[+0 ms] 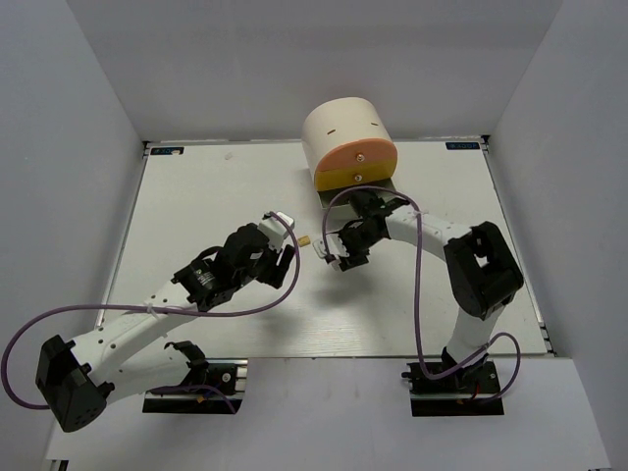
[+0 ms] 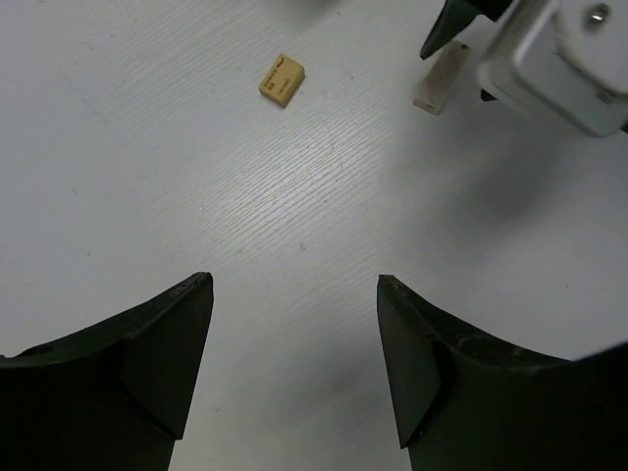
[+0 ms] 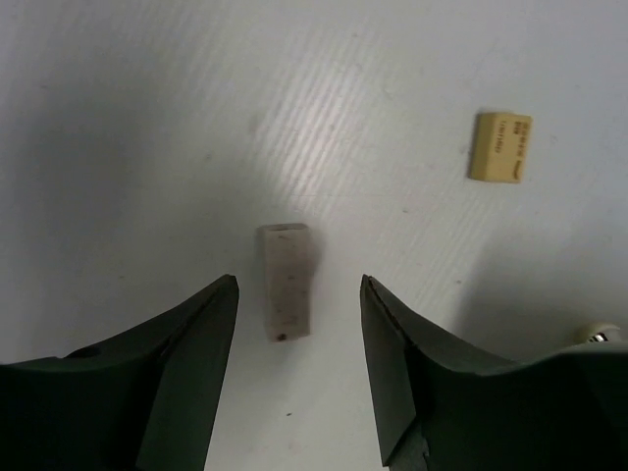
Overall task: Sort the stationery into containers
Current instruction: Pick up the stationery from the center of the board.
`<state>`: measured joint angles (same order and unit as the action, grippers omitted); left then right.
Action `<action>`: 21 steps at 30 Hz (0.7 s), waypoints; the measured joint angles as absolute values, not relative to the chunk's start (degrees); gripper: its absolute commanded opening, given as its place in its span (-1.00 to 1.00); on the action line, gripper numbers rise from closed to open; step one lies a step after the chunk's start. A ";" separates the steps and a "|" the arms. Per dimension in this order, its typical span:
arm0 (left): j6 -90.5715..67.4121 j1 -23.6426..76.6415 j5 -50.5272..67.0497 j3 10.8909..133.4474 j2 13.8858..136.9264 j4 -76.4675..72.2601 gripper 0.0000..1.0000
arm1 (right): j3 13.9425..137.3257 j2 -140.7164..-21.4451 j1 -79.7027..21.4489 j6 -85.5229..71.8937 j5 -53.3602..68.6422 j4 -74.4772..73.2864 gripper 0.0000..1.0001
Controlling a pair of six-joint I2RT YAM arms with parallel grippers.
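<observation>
A small grey eraser lies flat on the white table between the open fingers of my right gripper, just above it, not touching. A tan eraser lies a little apart; it also shows in the top view and the left wrist view. My left gripper is open and empty, hovering short of both erasers. The cream organiser stands at the back, with its salmon-orange drawer and yellow drawer shut. Its bottom drawer is open, partly hidden behind my right arm. No highlighters or pens are in view.
My two grippers are close together at the table's middle, with the right wrist at the left wrist view's top right. Grey walls enclose the white table on three sides.
</observation>
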<state>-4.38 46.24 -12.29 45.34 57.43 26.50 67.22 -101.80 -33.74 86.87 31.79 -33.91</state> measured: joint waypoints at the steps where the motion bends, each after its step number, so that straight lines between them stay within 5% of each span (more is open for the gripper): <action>1: -4.43 46.24 -12.29 45.34 57.41 26.50 0.56 | 68.38 -102.67 -33.89 85.91 31.14 -33.47 0.17; 21: -4.54 46.24 -10.96 45.32 56.86 26.50 0.58 | 77.01 -110.65 -36.64 81.56 22.98 -36.93 0.06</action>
